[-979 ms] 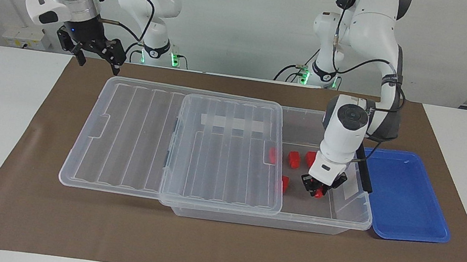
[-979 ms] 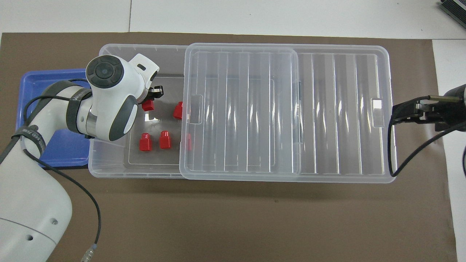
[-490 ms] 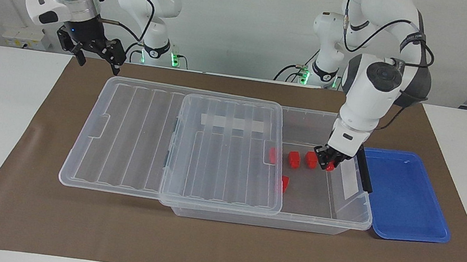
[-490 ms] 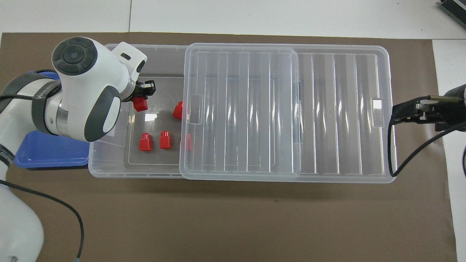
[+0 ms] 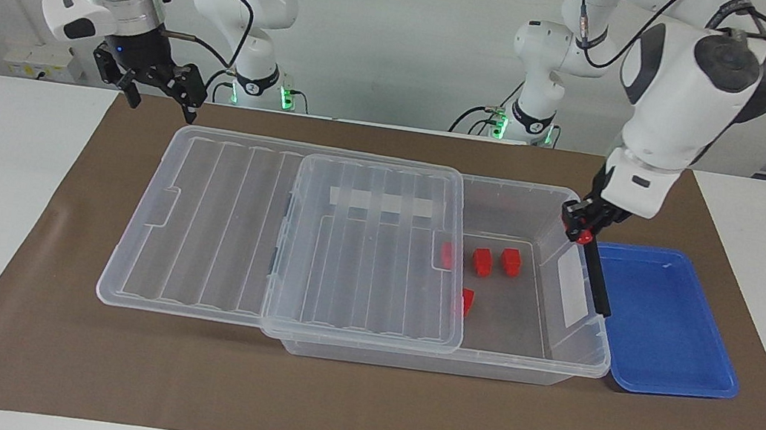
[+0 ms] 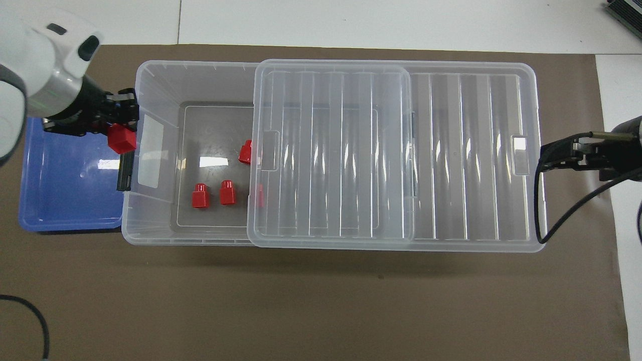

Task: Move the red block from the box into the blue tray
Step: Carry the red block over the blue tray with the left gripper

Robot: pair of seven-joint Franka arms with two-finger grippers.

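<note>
- Facing view: our left gripper (image 5: 582, 228) is clenched on the red block (image 5: 583, 236), raised over the end wall of the box (image 5: 561, 360) beside the blue tray (image 5: 662, 359), high enough, we judge, to clear the rim. The lid (image 5: 371, 243) sits slid aside, leaving most of the other red blocks (image 5: 483, 260) reachable.
- Overhead view: our right gripper (image 6: 564, 155) waits spread apart at the right arm's end of the box, out of the way. The carried block (image 6: 122, 139) covers the black latch (image 6: 125, 170).
</note>
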